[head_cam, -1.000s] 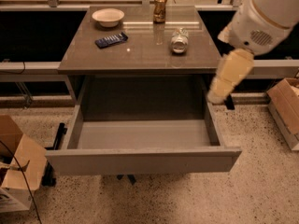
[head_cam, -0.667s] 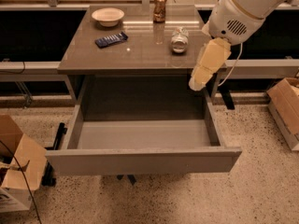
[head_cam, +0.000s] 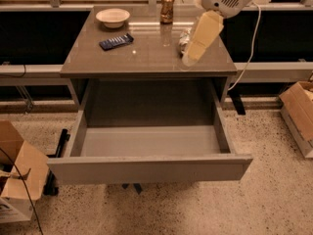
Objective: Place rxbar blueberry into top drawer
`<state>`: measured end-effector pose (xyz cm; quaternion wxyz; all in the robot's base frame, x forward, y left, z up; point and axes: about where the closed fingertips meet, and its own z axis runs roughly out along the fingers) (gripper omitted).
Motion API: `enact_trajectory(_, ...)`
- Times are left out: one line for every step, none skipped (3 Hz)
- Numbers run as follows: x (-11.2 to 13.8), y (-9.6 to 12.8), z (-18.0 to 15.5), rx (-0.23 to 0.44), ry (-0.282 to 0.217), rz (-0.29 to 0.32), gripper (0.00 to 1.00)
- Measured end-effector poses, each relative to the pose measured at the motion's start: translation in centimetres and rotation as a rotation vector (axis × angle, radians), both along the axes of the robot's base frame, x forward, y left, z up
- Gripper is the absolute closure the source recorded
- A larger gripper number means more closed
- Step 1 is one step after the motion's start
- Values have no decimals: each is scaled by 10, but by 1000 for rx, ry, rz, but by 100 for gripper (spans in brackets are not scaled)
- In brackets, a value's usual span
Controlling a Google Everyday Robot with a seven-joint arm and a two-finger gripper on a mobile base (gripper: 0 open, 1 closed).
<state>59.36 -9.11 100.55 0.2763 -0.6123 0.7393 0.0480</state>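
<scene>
The rxbar blueberry (head_cam: 116, 41), a flat dark-blue wrapper, lies on the grey cabinet top (head_cam: 146, 58) at the left, just in front of a pale bowl (head_cam: 113, 17). The top drawer (head_cam: 146, 168) is pulled out wide and is empty inside. My gripper (head_cam: 191, 58) hangs from the arm at the upper right, over the right part of the cabinet top, well to the right of the bar and in front of a crushed silver can (head_cam: 184, 37). It holds nothing that I can see.
A brown can (head_cam: 167, 8) stands at the back of the top. Cardboard boxes sit on the floor at the left (head_cam: 17, 175) and right (head_cam: 299, 111). A white cable (head_cam: 247, 58) hangs down at the right of the cabinet.
The arm and gripper have swung up and to the left, from beside the drawer's right edge to above the cabinet top. The bar, the bowl and the cans have not moved.
</scene>
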Motion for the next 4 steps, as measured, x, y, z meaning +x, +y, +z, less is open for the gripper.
enact_trajectory(1,5,-16,38,26,-44,0)
enact_trajectory(54,48,-35,174,16,-82,0)
enact_trajectory(110,87,-47,255,13,-91,0)
enact_trajectory(157,114,-66,298,11,-116,0)
